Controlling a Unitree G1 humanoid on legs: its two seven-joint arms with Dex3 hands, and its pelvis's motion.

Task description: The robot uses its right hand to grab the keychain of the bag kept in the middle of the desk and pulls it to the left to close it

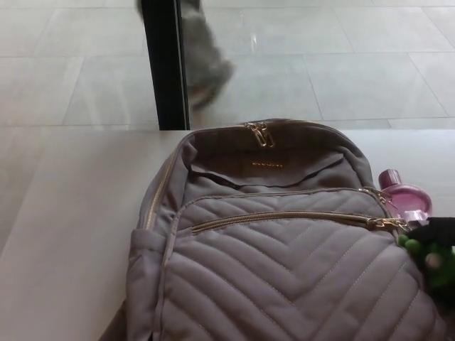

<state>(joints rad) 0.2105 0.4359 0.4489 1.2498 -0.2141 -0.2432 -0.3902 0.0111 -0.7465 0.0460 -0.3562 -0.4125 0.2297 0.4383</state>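
Grey bag (284,270) flat at mid-desk, front zip pull at its right end; green keychain (441,273) attached there; right hand (442,227) beside it, apparently placed for grasping, closure indeterminable; left hand unseen.
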